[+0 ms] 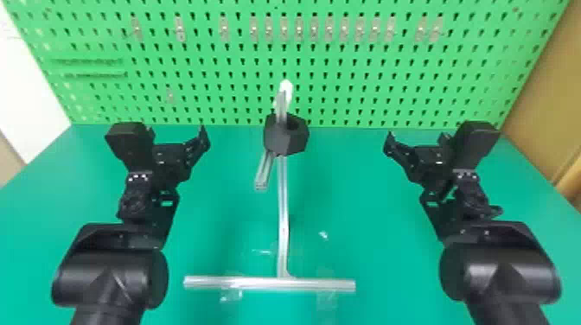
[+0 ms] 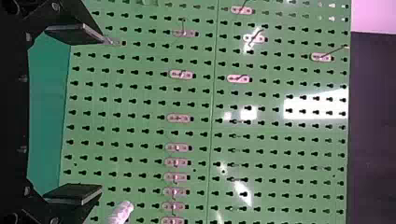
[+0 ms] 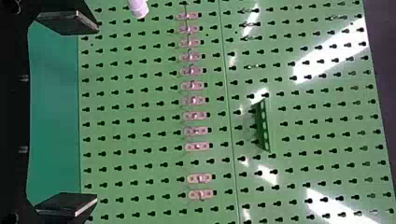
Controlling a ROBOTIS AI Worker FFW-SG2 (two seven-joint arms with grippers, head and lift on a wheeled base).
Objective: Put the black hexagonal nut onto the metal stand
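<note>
The black hexagonal nut [image 1: 283, 140] is around the upper part of the metal stand [image 1: 282, 207], with the post's top sticking up out of its hole. The white tip [image 1: 285, 88] of the stand rises above it; part of this tip [image 2: 122, 212] is at an edge in the left wrist view, and the same white tip [image 3: 138, 8] is in the right wrist view. My left gripper [image 1: 176, 135] stands open, left of the nut and apart from it. Opposite, my right gripper [image 1: 418, 137] is also open and apart. Nothing is between the left gripper's fingers [image 2: 100, 115] or the right gripper's [image 3: 97, 113].
A green pegboard [image 1: 207, 78] with a row of small hooks stands behind the green table [image 1: 216, 207]. The stand's crossbar [image 1: 259, 283] lies near the front, with clear tape by it. A short metal bar [image 1: 263, 172] juts out below the nut.
</note>
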